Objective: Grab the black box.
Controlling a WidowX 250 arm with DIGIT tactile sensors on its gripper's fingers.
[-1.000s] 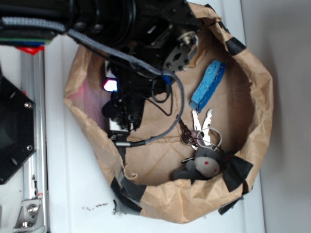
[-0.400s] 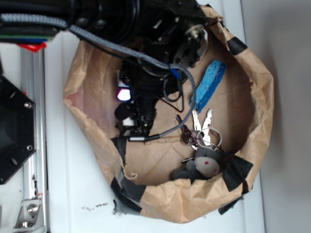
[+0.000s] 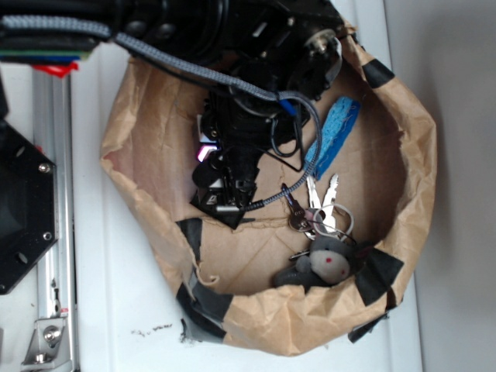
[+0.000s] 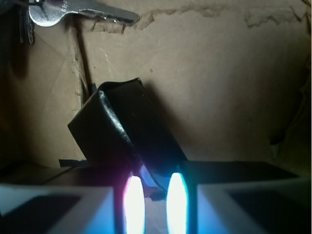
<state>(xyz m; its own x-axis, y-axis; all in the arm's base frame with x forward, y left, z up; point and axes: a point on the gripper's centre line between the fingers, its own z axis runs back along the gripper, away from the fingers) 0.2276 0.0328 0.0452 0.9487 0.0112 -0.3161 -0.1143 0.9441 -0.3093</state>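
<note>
A robot gripper (image 4: 155, 202) inside a crumpled brown paper bag (image 3: 403, 155) pinches the lower corner of a glossy black box (image 4: 122, 131), fingers closed on it. The box tilts, long axis running from upper left to lower right, near the bag's middle, keys (image 3: 322, 205) just beside.

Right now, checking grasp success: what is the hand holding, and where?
The black box, tilted, pinched at its lower corner between the hand fingers.
</note>
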